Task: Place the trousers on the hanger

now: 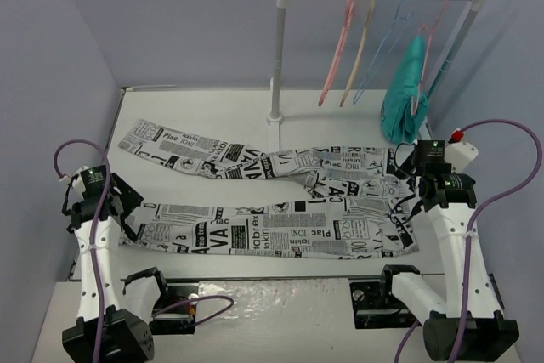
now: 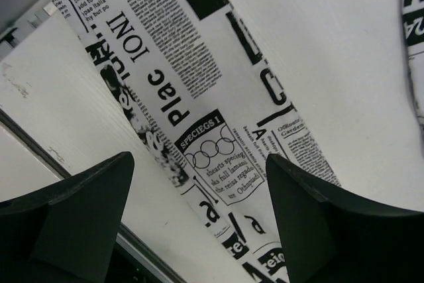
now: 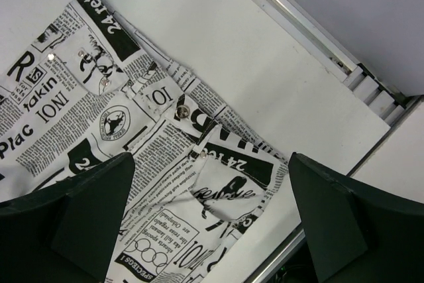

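Observation:
The trousers [image 1: 272,231], white with black newspaper print, lie spread flat on the table, waist to the right and both legs running left. The pink hanger [image 1: 338,47] hangs by its hook on the rack's rail at the back, apart from both arms. My left gripper [image 1: 121,210] hovers open over the end of the near leg; its wrist view shows the leg [image 2: 199,64] between the spread fingers [image 2: 79,210], untouched. My right gripper [image 1: 414,193] hovers open above the waist corner [image 3: 225,183], where the button and pocket show, with nothing held.
On the same rail hang a tan hanger [image 1: 362,44], a thin blue wire hanger [image 1: 384,44] and a teal garment [image 1: 405,95]. The rack's white post [image 1: 278,48] stands behind the trousers. A metal rail [image 3: 311,18] edges the table, and lilac walls close in on three sides.

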{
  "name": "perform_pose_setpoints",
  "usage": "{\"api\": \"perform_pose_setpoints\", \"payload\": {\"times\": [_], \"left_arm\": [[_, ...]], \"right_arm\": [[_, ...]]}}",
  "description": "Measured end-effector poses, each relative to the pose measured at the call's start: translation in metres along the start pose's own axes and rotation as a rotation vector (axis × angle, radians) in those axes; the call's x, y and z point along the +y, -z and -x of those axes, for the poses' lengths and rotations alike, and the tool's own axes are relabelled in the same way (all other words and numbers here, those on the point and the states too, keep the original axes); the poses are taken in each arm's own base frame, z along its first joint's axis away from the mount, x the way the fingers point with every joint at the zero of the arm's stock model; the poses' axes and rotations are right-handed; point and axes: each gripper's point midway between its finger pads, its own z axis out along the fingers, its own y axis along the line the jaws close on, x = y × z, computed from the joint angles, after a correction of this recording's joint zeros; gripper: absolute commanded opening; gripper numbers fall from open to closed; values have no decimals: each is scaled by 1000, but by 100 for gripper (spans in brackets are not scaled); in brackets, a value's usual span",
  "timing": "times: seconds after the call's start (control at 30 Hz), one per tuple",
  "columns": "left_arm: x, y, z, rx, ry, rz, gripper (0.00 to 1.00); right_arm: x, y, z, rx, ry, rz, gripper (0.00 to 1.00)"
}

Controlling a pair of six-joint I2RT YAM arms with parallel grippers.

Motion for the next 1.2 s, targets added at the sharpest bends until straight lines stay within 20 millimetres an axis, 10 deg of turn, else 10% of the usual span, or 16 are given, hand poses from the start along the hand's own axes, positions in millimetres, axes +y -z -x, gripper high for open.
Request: {"api": "perform_pose_setpoints", "payload": {"times": [0.17,0.37,0.53,0.77,0.93,1.2], "left_arm": [[-17,12,25,-56,9,-68,79],[-80,-1,8,57,-79,-280,79],[-113,-20,-36,189,-149,-334,77],[-92,-60,-98,333,-28,-240,73],[-107,-70,-91,296,70,-271,72],[-129,-78,-76,249,225,-346,72]], "right_arm": [[8,10,10,-31,29,37,93],[48,2,1,24,61,180,80],[71,-34,-52,179,77,229,81],[73,-74,-126,346,61,211,86],[64,-98,-155,402,-7,172,92],[51,-130,-126,370,-239,141,94]]}}
